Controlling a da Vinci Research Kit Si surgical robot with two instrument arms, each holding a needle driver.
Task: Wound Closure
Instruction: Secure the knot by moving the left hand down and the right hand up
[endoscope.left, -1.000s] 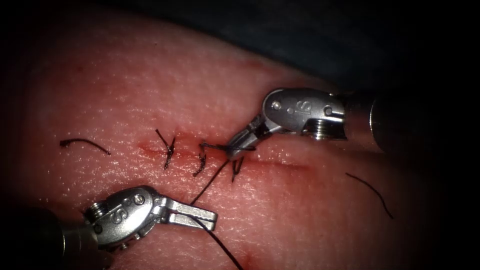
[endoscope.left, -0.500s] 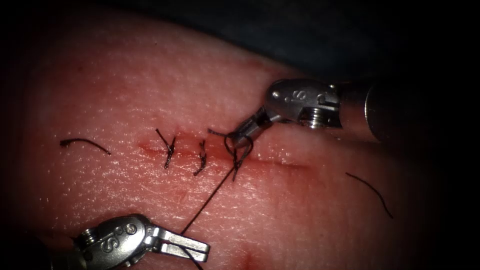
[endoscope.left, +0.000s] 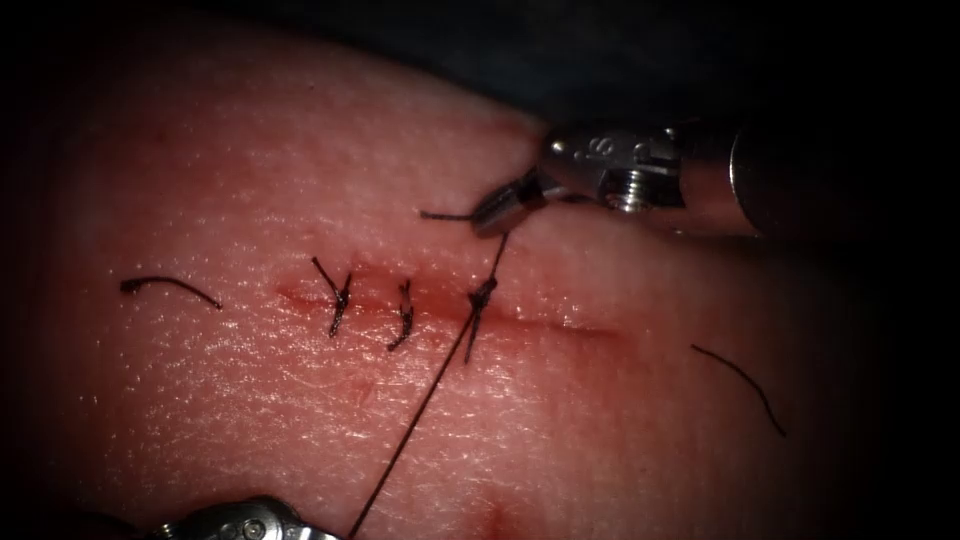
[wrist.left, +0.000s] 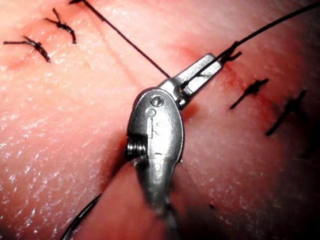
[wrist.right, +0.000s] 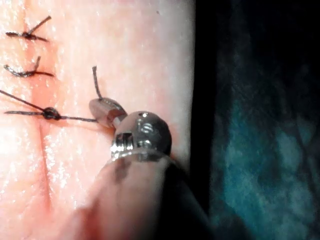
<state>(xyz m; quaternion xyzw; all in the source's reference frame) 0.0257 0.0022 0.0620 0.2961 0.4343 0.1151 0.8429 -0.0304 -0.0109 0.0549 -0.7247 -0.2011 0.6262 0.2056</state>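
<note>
On the tissue (endoscope.left: 250, 200) the cut (endoscope.left: 545, 323) runs left to right. My right tool (endoscope.left: 497, 212) is above the cut, jaws shut on the short end of the thread (wrist.right: 75, 118), whose tail (endoscope.left: 432, 214) sticks out to the left. From these jaws the thread drops straight to a knot (endoscope.left: 481, 294) on the cut. The long strand (endoscope.left: 410, 420) runs taut down-left to my left tool (wrist.left: 202, 72), jaws shut on it. That tool's wrist (endoscope.left: 240, 524) sits at the lower edge. A dark curved line (wrist.left: 80, 220) could be needle or thread.
Two tied stitches (endoscope.left: 338, 296) (endoscope.left: 403, 318) cross the cut left of the knot. Loose cut ends of thread lie on the tissue at far left (endoscope.left: 165, 288) and far right (endoscope.left: 740, 385). Red fluid marks the cut line. Dark cloth (wrist.right: 260, 150) lies beyond the tissue's edge.
The tools have pulled apart: the right one up and away from the cut, the left one down-left to the picture's edge. The loose loop has closed into a knot and the thread has gone taut.
</note>
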